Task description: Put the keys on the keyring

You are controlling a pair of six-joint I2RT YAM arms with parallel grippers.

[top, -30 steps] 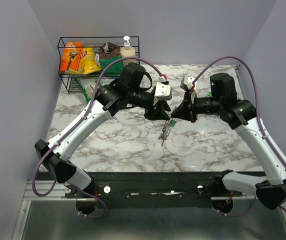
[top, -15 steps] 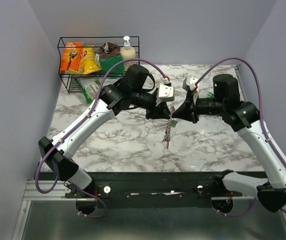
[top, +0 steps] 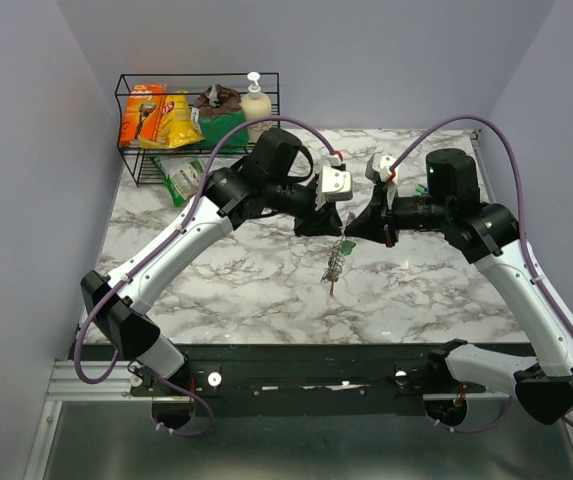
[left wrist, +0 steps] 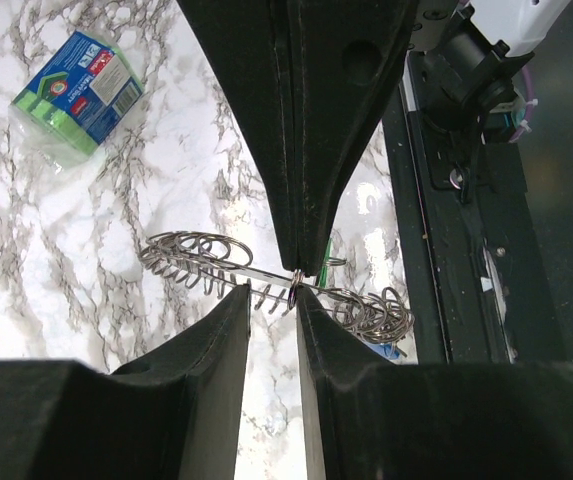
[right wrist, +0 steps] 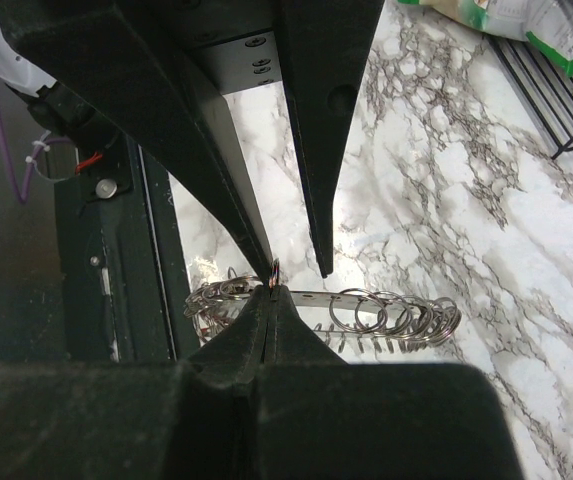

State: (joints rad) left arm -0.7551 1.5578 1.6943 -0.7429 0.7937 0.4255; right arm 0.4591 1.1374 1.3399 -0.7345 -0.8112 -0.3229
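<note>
The keyring, a metal strip crowded with silver rings, hangs above the marble between both grippers. A green key tag shows near its top and a red one at its lower end. My right gripper is shut, pinching a small ring at the keyring's upper edge. My left gripper faces it from the other side, open, its fingertips straddling the pinched spot on the keyring. A green tag and a blue one peek out behind the rings.
A black wire rack at the back left holds snack packs and a soap bottle. A green packet lies on the marble in front of it, a different packet from the one in the left wrist view. The black base rail borders the near table edge.
</note>
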